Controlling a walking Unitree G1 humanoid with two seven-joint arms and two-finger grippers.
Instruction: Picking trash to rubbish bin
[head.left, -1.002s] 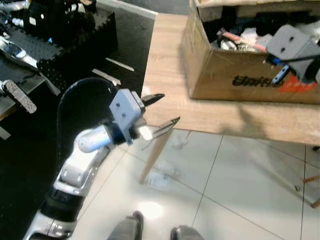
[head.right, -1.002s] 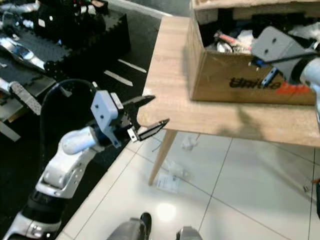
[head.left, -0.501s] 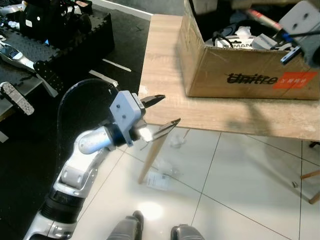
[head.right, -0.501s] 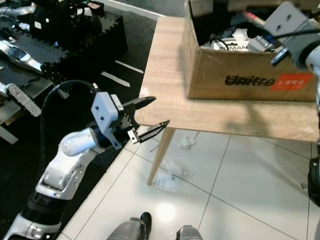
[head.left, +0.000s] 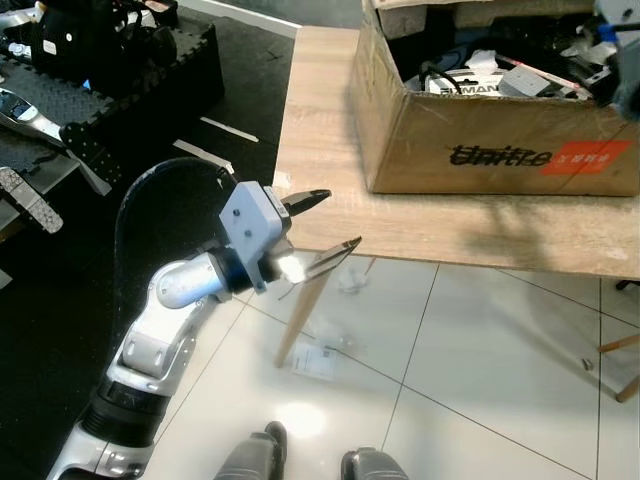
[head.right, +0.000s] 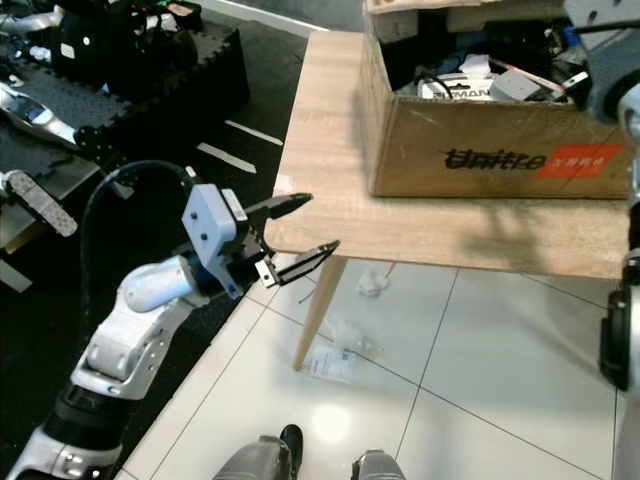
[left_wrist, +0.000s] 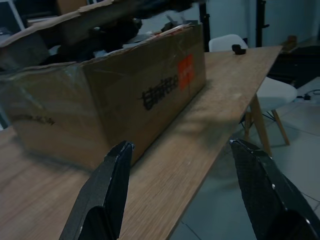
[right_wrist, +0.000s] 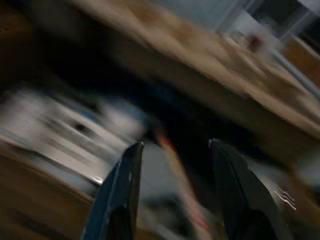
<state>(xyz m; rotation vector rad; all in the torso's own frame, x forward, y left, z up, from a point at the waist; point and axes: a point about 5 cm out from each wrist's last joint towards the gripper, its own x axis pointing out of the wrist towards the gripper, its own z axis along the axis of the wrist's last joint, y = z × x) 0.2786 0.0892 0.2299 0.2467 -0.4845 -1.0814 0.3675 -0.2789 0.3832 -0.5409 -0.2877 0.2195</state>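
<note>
A brown cardboard box (head.left: 480, 120) with its flaps open is seen on a smooth, pale wooden table (head.left: 320, 130). The box is packed with a jumble of cables, papers and small bits. Black letters and an orange patch are printed on its side.

The left gripper (head.left: 325, 220) is held in the air just beside the table's near corner. Its two long black fingers are spread wide apart, and nothing is held between them.

The right gripper (right_wrist: 175, 195) is raised over the box, by its far right corner. The picture is blurred, but its fingers are seen apart with nothing between them.

Crumpled white scraps (head.right: 372, 284) and a flat paper (head.right: 332, 362) lie on the shiny white floor tiles under the table, beside its slanted wooden leg.
</note>
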